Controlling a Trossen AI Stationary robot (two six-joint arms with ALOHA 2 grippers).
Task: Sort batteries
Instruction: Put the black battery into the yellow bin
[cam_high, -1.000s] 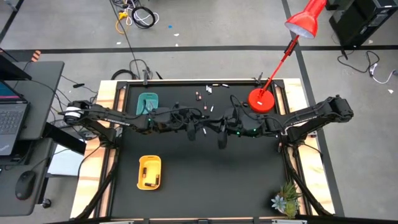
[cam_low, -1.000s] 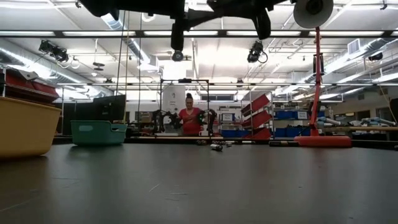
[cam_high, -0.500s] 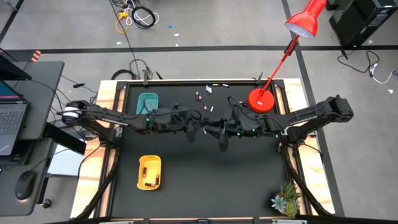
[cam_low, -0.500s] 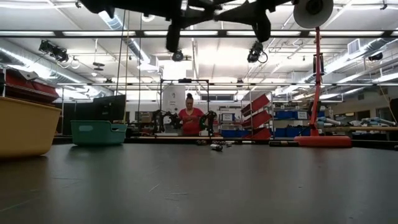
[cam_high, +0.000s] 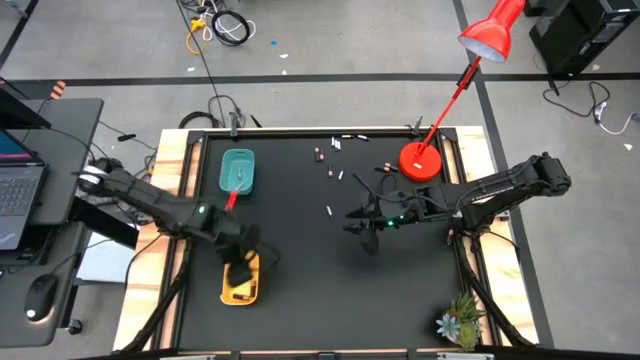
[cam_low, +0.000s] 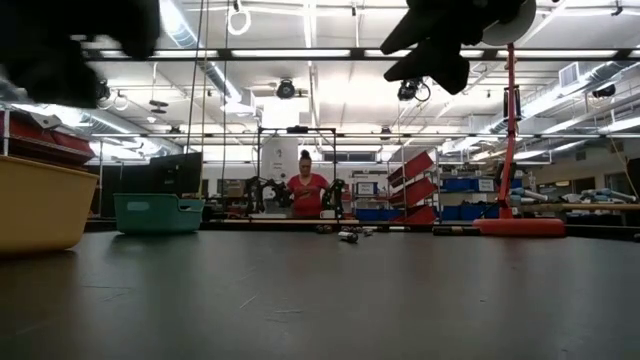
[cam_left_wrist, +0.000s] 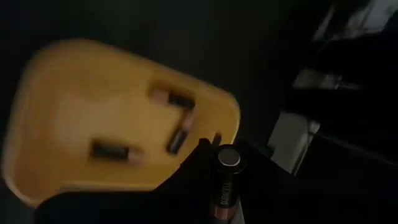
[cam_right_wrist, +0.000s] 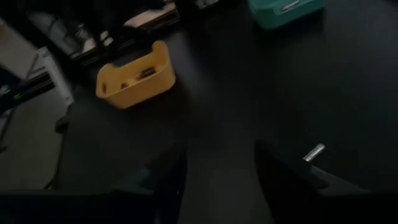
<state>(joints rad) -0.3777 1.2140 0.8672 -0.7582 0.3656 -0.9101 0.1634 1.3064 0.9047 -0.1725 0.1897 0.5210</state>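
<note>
My left gripper (cam_high: 245, 262) (cam_left_wrist: 225, 163) is over the yellow tray (cam_high: 240, 278) near the table's front left and is shut on a dark battery (cam_left_wrist: 224, 183). Three dark batteries (cam_left_wrist: 177, 121) lie on the yellow tray's floor. My right gripper (cam_high: 368, 235) (cam_right_wrist: 217, 168) hangs open above the table's middle with nothing between its fingers. A silver battery (cam_right_wrist: 314, 151) lies on the table close by. More batteries (cam_high: 328, 152) lie scattered toward the far edge. The teal tray (cam_high: 237, 170) stands at the far left. My left gripper pinches the dark battery between its two fingers, which come from above. The battery lies across the fingers, its metal end cap (cam_left_wrist: 227, 158) facing back up toward the wrist camera. It is lifted clear, over the yellow tray's rim (cam_left_wrist: 233, 115).
A red lamp stands with its base (cam_high: 420, 162) at the far right. A small plant (cam_high: 460, 322) sits at the near right corner. Open black table lies between the trays and the right arm. A person (cam_low: 305, 192) stands far behind the table.
My left arm has swung from the table's middle toward the near left edge, carrying the dark battery to a place over the yellow tray. My right gripper has drawn slightly toward the table's right and near edge.
</note>
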